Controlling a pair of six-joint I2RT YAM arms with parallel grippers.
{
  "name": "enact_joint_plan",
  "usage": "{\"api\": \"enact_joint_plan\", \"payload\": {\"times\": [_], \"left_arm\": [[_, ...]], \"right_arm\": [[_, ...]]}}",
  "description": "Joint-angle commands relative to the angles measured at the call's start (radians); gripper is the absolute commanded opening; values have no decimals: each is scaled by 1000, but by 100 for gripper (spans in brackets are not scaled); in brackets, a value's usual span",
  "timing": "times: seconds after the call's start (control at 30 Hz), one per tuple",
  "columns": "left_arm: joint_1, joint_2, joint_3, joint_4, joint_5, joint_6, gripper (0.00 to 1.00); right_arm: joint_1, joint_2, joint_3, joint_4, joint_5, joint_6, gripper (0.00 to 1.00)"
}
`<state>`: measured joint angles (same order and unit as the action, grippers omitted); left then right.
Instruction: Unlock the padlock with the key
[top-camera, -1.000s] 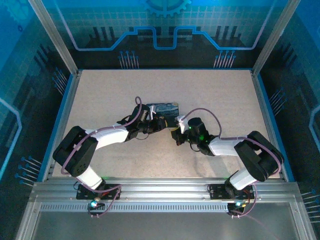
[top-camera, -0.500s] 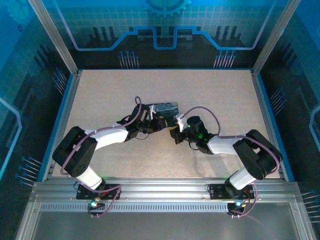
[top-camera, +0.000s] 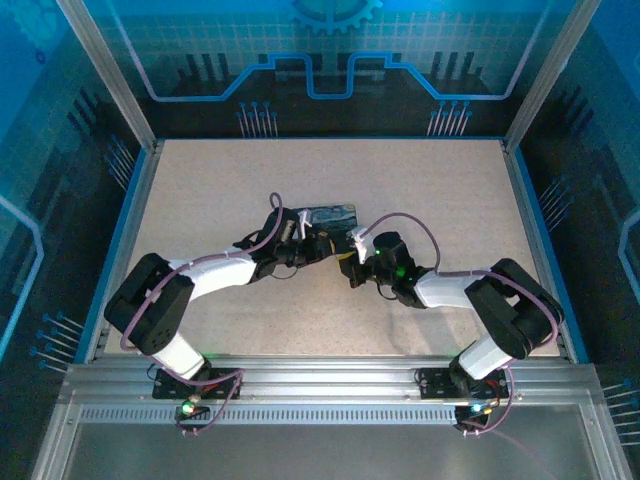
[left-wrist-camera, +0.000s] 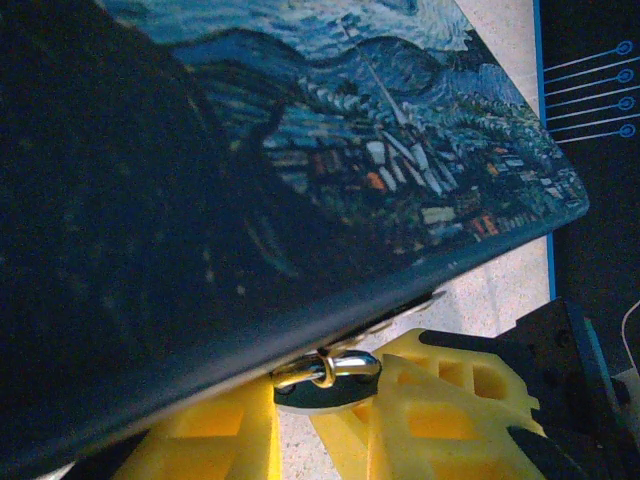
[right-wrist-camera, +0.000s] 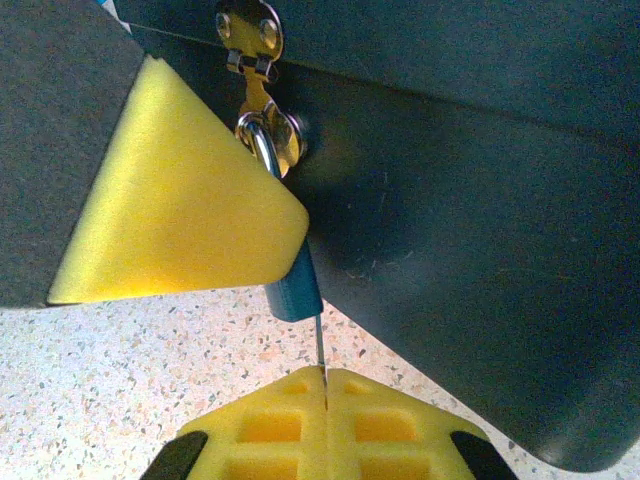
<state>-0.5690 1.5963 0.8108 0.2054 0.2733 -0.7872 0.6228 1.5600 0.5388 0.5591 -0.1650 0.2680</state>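
right pincer (right-wrist-camera: 322, 375) pinching key (right-wrist-camera: 319, 345) | key lengthwise along pincer, pointing at padlock (left-wrist-camera: 326, 371) | left pincer (left-wrist-camera: 320, 398) pinching padlock

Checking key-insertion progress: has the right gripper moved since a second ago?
Yes, slightly: the right gripper has crept left, toward the starry-night tin and away from the table's right edge.

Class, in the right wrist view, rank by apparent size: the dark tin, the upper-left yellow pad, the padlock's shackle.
1. dark tin.
2. yellow pad, though its nearness to the camera may inflate it.
3. padlock's shackle, clearly smallest.
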Motion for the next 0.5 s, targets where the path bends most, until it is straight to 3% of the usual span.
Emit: {"api": "enact_joint_plan", "payload": {"times": [0.0, 0.47], "left_arm": [[-9, -37, 19, 22, -6, 9, 24], [-9, -28, 21, 20, -5, 9, 24]], "right_arm": [[6, 2, 26, 35, -21, -13, 0], [6, -13, 22, 41, -22, -7, 0]]}}
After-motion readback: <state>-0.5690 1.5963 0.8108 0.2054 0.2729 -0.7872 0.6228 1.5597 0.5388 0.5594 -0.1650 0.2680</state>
